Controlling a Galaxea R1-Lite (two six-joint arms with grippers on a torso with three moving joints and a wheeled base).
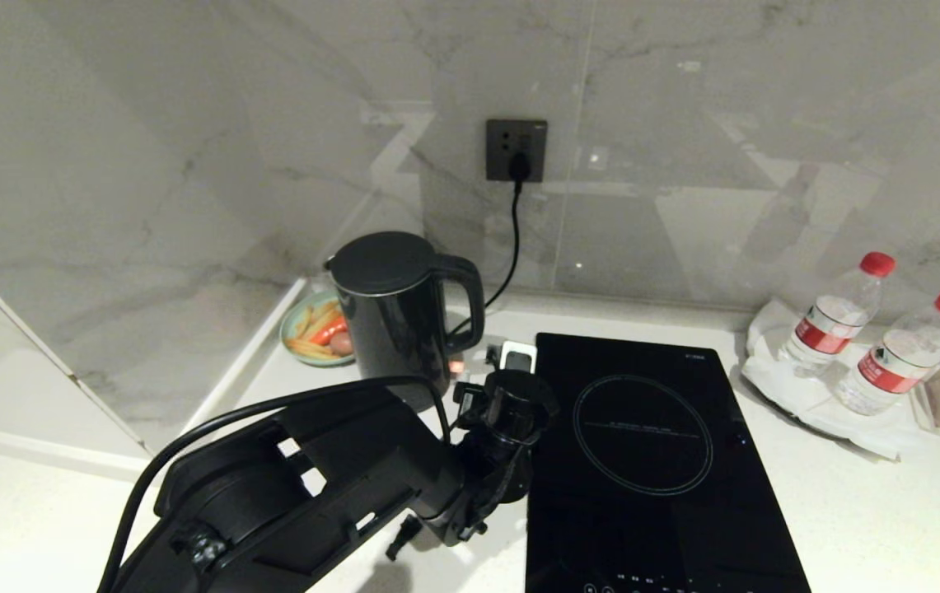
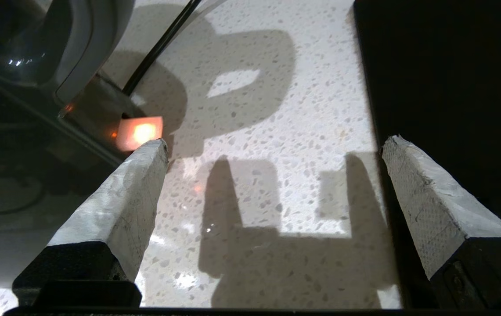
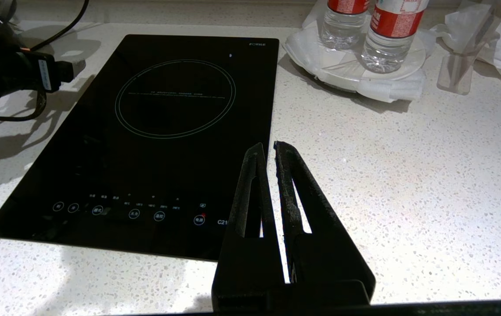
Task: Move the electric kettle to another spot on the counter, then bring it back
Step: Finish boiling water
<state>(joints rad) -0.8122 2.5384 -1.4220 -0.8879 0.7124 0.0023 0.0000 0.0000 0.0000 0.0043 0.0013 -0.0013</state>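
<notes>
Left gripper [image 2: 272, 147] hangs low over the counter [image 2: 259, 131] with its jaws spread wide and nothing between them, just beside the foot of the electric kettle [image 1: 398, 317] and the edge of the black hob [image 1: 651, 461]. Upright near the back wall, the kettle turns its loop handle toward the hob. Right gripper [image 3: 267, 147], fingers pressed together, hovers over the hob's front corner.

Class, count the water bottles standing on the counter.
2: both red-capped, side by side on the white plate right of the hob; left bottle, right bottle. None appear hidden.
</notes>
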